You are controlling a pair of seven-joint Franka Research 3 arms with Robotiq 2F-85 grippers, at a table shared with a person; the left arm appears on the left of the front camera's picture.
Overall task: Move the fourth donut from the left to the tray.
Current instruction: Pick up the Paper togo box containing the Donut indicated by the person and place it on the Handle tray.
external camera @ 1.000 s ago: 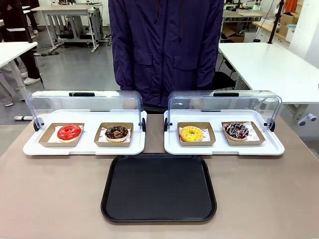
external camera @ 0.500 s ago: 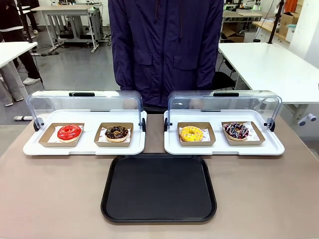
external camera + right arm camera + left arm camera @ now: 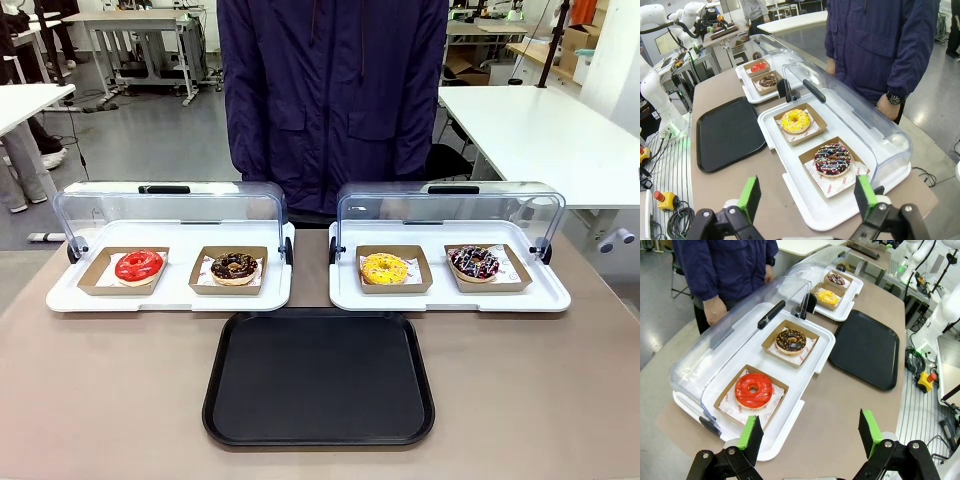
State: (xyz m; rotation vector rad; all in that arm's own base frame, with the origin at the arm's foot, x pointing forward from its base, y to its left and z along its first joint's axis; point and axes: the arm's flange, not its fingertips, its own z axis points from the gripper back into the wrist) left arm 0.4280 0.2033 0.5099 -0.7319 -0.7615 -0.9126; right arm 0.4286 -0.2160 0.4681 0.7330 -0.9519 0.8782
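The person (image 3: 330,100) is cut off above the chest in the front view, and the print on the paper under the fourth donut (image 3: 474,262) is too small to read. That donut lies flat, hole upward. It is round, with no long axis. It sits in its cardboard holder (image 3: 518,279) at the 3 o'clock end of the right-hand white tray (image 3: 450,300), at 2 o'clock from the black tray (image 3: 318,378) and apart from it. The left gripper (image 3: 810,432) and right gripper (image 3: 807,195) each hang with jaws wide, holding nothing.

The person (image 3: 330,100) is cut off by the front view's top edge, legs hidden behind the clear lids (image 3: 170,205). In the left wrist view's upper middle, the farthest donut (image 3: 836,279) is small, but its dark topping can be made out.
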